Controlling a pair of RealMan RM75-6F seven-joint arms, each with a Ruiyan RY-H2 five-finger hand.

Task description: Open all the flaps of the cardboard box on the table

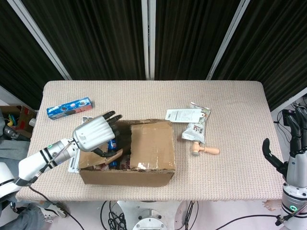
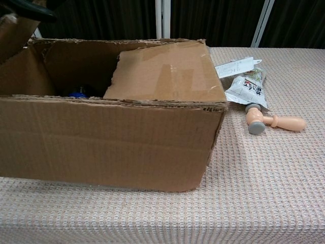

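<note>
Box (image 1: 144, 158) placed at table (image 1: 230, 96) front, left of centre. Right flap (image 1: 152, 143) laid flat over opening. Left hand (image 1: 96, 132) positioned over left side, fingers spread, possibly touching left flap. Right hand (image 1: 292, 148) raised beside table, fingers apart.

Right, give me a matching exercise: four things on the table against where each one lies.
Things:
1. blue packet
2. left hand
3. toy hammer
4. closed flap

Places:
A. over the box's open left side
B. covering the box's right half
C. table's left, behind the box
D. right of the box, by the pouches

Pairs: 1-C, 2-A, 3-D, 4-B
</note>
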